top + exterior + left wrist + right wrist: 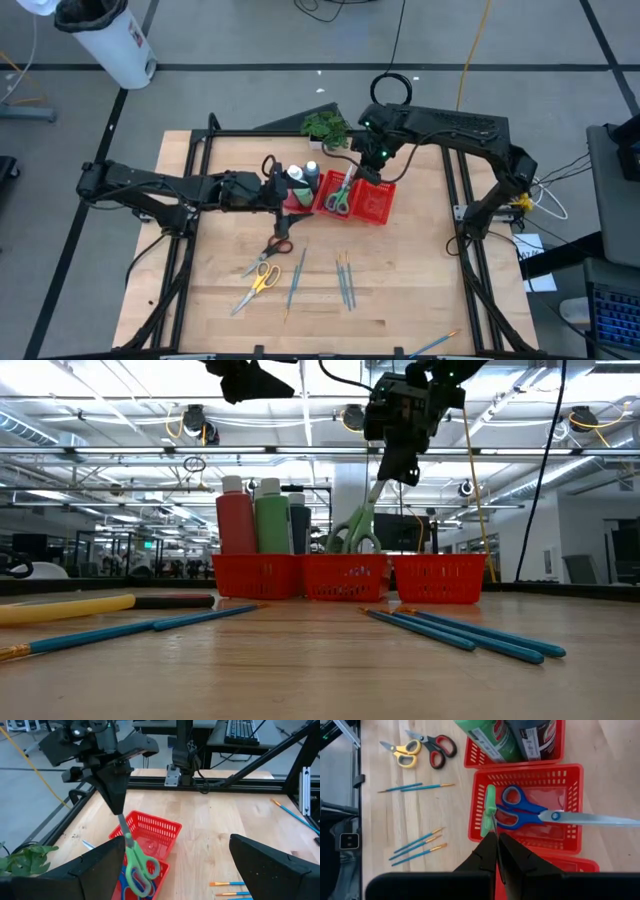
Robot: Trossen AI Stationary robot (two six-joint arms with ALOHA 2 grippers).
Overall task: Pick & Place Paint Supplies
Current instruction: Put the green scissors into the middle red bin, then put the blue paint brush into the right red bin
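high view: right gripper (368, 168) above red tray (372, 203), pinching green scissors (339, 197) by the blade; left gripper (283, 190) beside the paint bottles (300, 180), spread.
low view: scissors hang handles-down into the middle compartment.
left wrist view: right arm reaches down steeply.
right wrist view: blue scissors (540, 815) lie in that compartment.

Access around the red tray (375, 205)

The right gripper (377, 168) hanging over the middle compartment with green scissors (340, 196) blocks your approach from above; bottles (298, 178) fill the left compartment, the right one is open, and bare table (420, 290) lies beyond the brushes (345, 280).
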